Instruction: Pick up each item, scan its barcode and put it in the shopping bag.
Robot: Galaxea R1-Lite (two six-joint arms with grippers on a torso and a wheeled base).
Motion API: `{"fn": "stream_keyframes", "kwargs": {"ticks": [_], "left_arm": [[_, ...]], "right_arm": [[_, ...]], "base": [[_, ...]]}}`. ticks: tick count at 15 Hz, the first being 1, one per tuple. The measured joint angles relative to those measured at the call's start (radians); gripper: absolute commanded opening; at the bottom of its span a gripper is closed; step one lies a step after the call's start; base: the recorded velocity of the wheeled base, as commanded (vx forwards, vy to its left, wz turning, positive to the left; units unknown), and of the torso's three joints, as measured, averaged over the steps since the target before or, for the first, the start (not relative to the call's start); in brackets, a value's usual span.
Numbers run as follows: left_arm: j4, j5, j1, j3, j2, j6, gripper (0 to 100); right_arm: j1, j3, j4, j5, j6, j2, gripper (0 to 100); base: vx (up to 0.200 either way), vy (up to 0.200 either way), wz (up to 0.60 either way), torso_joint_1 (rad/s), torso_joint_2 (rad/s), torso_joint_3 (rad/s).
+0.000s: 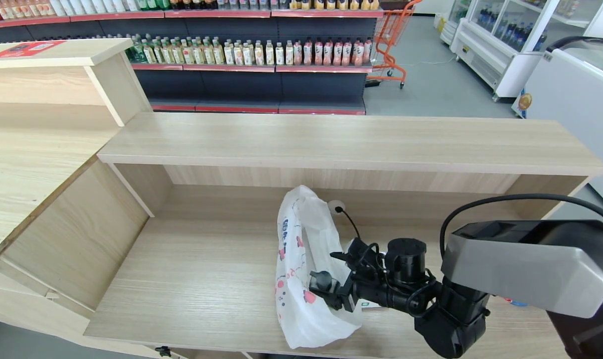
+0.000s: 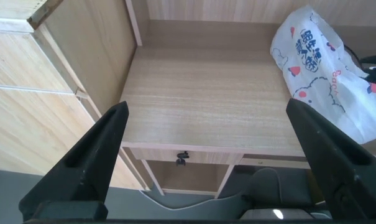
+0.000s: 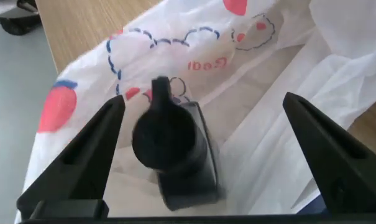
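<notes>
Right gripper [image 3: 203,106] hangs wide open over the shopping bag [image 1: 294,259], gripping nothing. A dark round-capped item [image 3: 172,149] sits in the bag's mouth. It looks rigid, light and smooth: best taken by its boxy body, not the cap. Left gripper [image 2: 207,109] is spread and empty.

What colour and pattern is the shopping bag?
Shopping bag: white, with red shapes and blue cloud outlines; clearest in the right wrist view.

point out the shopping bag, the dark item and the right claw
shopping bag [image 1: 291,279], head view, printed side
dark item [image 3: 169,140], right wrist view, round top
right claw [image 3: 204,104], right wrist view, midway between fingertips
</notes>
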Motion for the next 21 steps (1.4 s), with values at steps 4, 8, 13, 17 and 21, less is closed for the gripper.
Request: {"fn": "stream_keyframes", "kwargs": {"ticks": [4,8,13,17,21], "left_arm": [[0.000,0.000,0.000,0.000,0.000,0.000,100],[0.000,0.000,0.000,0.000,0.000,0.000,100],[0.000,0.000,0.000,0.000,0.000,0.000,100],[0.000,0.000,-0.001,0.000,0.000,0.000,100],[0.000,0.000,0.000,0.000,0.000,0.000,100]], "right_arm": [[0.000,-0.011,0.055,-0.001,0.068,-0.078,100],[-0.064,0.045,0.152,-0.026,0.152,-0.202,100],[-0.239,0.230,0.527,-0.080,0.156,-0.491,100],[-0.431,0.333,0.610,-0.162,0.155,-0.706,100],[-0.597,0.427,0.730,-0.169,0.070,-0.816,100]], "base": [[0.000,0.000,0.00,0.000,0.00,0.000],[0.000,0.000,0.00,0.000,0.00,0.000],[0.000,0.000,0.00,0.000,0.00,0.000],[0.000,0.000,0.00,0.000,0.00,0.000],[0.000,0.000,0.00,0.000,0.00,0.000]]}}
